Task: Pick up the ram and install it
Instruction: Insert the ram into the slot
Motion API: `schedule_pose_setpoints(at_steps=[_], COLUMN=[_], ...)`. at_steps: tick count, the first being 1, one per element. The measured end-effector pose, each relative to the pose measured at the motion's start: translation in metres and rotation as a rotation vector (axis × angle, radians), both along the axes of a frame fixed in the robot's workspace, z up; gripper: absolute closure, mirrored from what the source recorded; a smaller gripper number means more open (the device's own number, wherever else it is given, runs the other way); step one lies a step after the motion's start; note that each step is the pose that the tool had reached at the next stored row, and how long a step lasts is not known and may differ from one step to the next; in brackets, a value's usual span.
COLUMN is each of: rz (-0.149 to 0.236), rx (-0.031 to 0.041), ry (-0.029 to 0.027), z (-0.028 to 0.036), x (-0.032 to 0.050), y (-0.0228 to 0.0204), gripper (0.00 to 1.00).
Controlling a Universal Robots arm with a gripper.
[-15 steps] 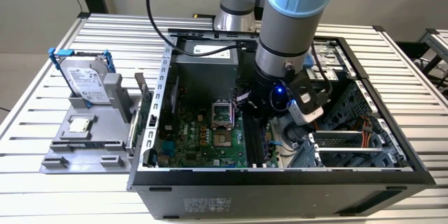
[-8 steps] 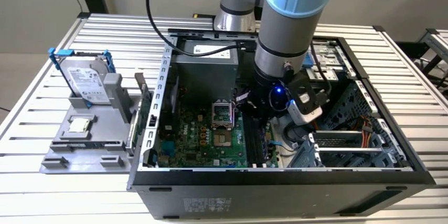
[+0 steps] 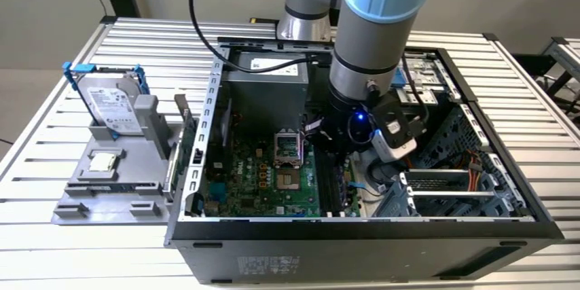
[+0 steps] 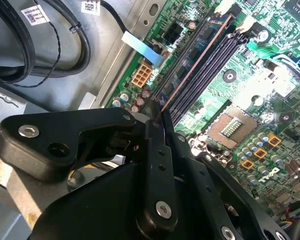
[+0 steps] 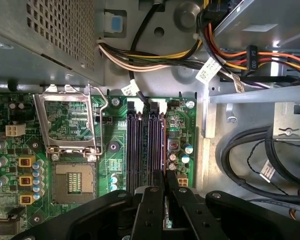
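Claw [image 5: 164, 200] of the black robot arm, at lower centre of the first wrist view, is closed on the thin greenish ram stick [image 4: 190, 70], pressing it edge-on into a dark motherboard slot [image 5: 155, 145]; seating looks nearly finished, release remaining.

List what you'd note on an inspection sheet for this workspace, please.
Surface: slatted metal table carrying an open computer case.
Job's things: the ram seen edge-on, lying along the memory slots; whether it is seated cannot be told.
Clutter: hard drive and processor chip on a grey fixture at the exterior view's left.
Grippers: gripper inside the case, closed on the ram.
Cables: coloured wire bundle and black cables in the case.
Surroundings: another slatted table.
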State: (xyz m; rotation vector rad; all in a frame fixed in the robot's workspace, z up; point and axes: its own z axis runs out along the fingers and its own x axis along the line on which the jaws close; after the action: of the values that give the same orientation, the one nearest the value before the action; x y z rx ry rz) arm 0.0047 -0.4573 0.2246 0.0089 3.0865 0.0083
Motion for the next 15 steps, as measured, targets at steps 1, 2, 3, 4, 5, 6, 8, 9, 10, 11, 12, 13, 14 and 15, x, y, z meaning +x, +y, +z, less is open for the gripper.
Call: schedule_pose_setpoints(at_steps=[1, 2, 3, 4, 5, 6, 8, 9, 10, 11, 12, 13, 14, 15], rz=[-0.006, -0.011, -0.014, -0.015, -0.016, -0.016, -0.016, -0.016, -0.016, -0.016, -0.016, -0.016, -0.016, -0.016], rx=[0.0000, 0.0001, 0.0002, 0.0002, 0.0001, 0.0000, 0.0001, -0.0001, -0.0002, -0.0004, -0.0003, -0.0002, 0.0000, 0.0000], ry=[0.0000, -0.0001, -0.0001, -0.0001, 0.0000, 0.0000, 0.0000, 0.0000, 0.0000, 0.0000, 0.0001, 0.0000, 0.0000, 0.0000], z=[0.0000, -0.0001, -0.0001, -0.0001, -0.0001, -0.0002, -0.0012, -0.0016, -0.0019, -0.0021, -0.0022, -0.0023, -0.0024, -0.0024], x=[0.0000, 0.0000, 0.0000, 0.0000, 0.0000, 0.0000, 0.0000, 0.0000, 0.0000, 0.0000, -0.0001, 0.0000, 0.0000, 0.0000], y=[0.0000, 0.0001, 0.0003, 0.0005, 0.0008, 0.0009, 0.0010, 0.0009, 0.0009, 0.0009, 0.0009, 0.0009, 0.0010, 0.0010], gripper=[1.00, 1.00, 1.00, 1.00, 1.00, 1.00, 1.00, 1.00, 1.00, 1.00, 1.00, 1.00, 1.00, 1.00])
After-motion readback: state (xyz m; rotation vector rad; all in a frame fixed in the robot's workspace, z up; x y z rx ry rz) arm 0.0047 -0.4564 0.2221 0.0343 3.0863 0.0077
